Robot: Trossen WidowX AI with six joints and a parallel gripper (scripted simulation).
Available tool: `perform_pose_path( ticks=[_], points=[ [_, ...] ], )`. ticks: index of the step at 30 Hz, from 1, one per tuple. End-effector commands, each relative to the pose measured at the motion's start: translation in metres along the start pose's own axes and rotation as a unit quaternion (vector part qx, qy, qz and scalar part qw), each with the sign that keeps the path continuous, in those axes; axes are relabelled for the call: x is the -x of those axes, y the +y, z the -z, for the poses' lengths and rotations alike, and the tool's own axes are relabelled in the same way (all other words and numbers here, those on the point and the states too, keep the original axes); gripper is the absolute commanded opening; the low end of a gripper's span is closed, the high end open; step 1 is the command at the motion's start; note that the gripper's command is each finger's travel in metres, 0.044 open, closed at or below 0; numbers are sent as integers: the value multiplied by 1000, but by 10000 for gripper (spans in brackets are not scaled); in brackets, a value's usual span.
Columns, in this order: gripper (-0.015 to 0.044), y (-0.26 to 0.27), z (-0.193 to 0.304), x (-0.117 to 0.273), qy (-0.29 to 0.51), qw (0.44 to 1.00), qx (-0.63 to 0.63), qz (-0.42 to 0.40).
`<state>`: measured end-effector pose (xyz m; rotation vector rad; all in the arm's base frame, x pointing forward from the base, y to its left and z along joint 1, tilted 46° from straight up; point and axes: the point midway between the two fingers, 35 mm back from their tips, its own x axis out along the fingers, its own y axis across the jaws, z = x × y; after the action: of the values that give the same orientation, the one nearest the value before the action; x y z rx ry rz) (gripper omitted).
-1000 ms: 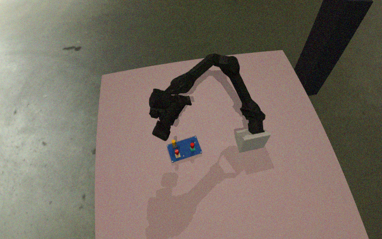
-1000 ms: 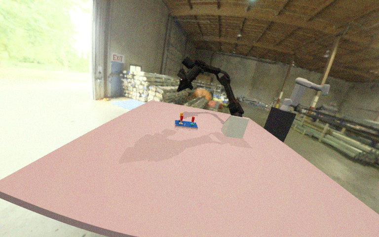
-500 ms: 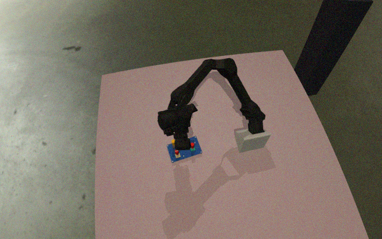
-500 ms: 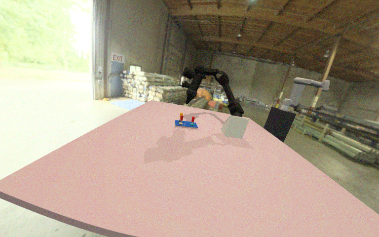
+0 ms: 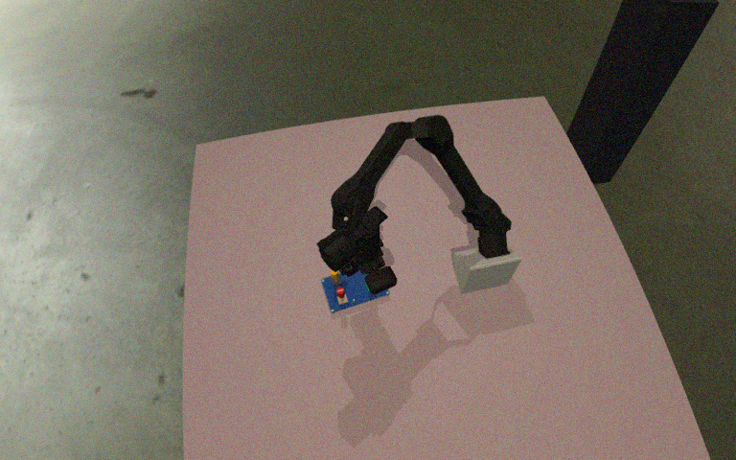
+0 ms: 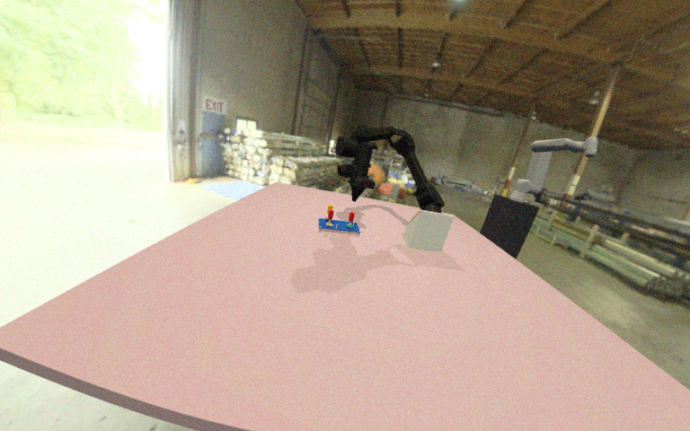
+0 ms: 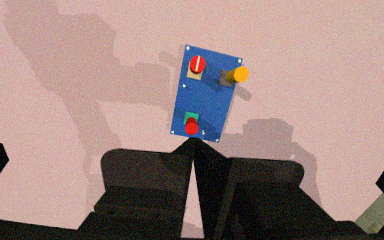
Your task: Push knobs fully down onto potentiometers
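Observation:
The blue circuit board [image 5: 355, 287] [image 6: 341, 228] [image 7: 205, 102] stands on the pink table. A red knob with a white line [image 5: 340, 292] [image 6: 331, 215] [image 7: 197, 64] is above a beige potentiometer. Another red knob [image 6: 350, 216] [image 7: 191, 128] is above a green potentiometer [image 7: 191, 117]; the arm hides this knob in the top view. In the exterior view both red knobs appear raised, with shaft below. An orange knob [image 5: 334, 275] [image 6: 330, 207] [image 7: 241, 74] is above a dark potentiometer; its seating is unclear. My gripper [image 6: 354, 199] [image 7: 193, 141] is shut and empty, pointing down, above the board's green-potentiometer end.
The arm's pale wedge-shaped base block [image 5: 488, 273] [image 6: 428, 231] stands on the table to the right of the board. A dark pillar-like block [image 5: 640, 92] [image 6: 508, 224] stands beyond the table's right edge. The arm's shadow falls across the table.

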<state>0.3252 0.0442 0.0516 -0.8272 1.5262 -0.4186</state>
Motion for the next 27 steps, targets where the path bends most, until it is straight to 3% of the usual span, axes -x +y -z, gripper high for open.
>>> perform_pose_path(
  ticks=[1,27],
  points=[
    [0,1,3,-12,7,1000,7,-1],
    [0,0,4,-43,7,1000,7,0]
  ],
)
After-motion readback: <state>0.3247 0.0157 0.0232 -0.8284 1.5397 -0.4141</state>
